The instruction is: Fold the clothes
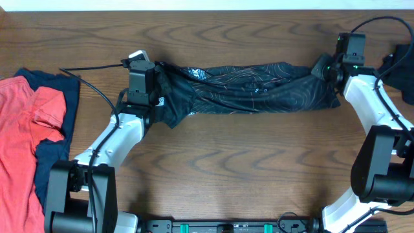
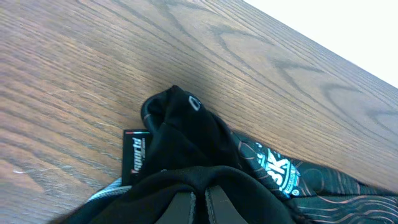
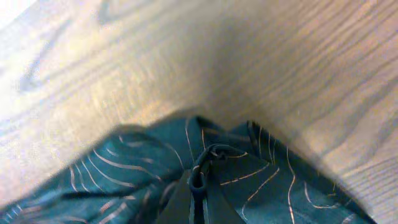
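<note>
I have the black jersey (image 1: 252,87) drawn out in a long, rumpled band across the upper middle of the overhead view, running from the left jaws to the right jaws. Its fine wavy lines show along the middle and right of the stretch. I cannot tell whether the middle of the band rests on the desk (image 1: 226,175) or hangs just above it.

The left jaws sit at the band's left end, upper left of centre, and are clamped together on the cloth. In the left wrist view, black fabric is bunched over the fingers (image 2: 180,205) at the bottom edge, which stand pressed close. A small black label (image 2: 135,155) with white lettering hangs at lower left, and a cyan and white logo (image 2: 277,171) shows at lower right.

The right jaws are at the band's right end, in the upper right of the overhead view. They are also closed. In the right wrist view they pinch a small fold of the cloth at bottom centre, with the fabric spreading to either side.

At the left edge of the overhead frame lies the red top (image 1: 26,129), partly over the navy top (image 1: 55,158), well apart from the jersey.
</note>
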`<control>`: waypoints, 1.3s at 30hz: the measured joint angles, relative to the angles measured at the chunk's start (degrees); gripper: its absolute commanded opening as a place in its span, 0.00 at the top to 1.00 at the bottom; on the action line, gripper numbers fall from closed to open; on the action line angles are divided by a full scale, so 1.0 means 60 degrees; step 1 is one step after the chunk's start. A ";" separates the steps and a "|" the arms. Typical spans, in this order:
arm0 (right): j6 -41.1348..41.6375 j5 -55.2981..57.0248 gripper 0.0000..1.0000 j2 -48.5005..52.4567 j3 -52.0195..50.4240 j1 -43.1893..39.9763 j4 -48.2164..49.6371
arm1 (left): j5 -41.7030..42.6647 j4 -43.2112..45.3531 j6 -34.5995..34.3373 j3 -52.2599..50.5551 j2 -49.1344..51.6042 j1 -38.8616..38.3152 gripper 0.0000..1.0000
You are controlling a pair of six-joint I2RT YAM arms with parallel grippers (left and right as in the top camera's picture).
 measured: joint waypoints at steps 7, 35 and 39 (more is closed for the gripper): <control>0.0495 0.0142 0.99 0.0000 0.0142 -0.0138 0.0364 | -0.0481 0.0007 0.0000 0.0000 0.0000 0.0004 0.94; 0.0710 -0.0342 0.01 0.1679 0.0146 0.0007 0.1625 | -0.0736 0.0011 0.0025 0.0004 0.1341 0.0324 0.34; 0.0619 -0.0470 0.01 0.1679 0.0346 0.0000 0.1563 | -0.0557 -0.0011 0.0000 0.0004 0.1341 0.0324 0.34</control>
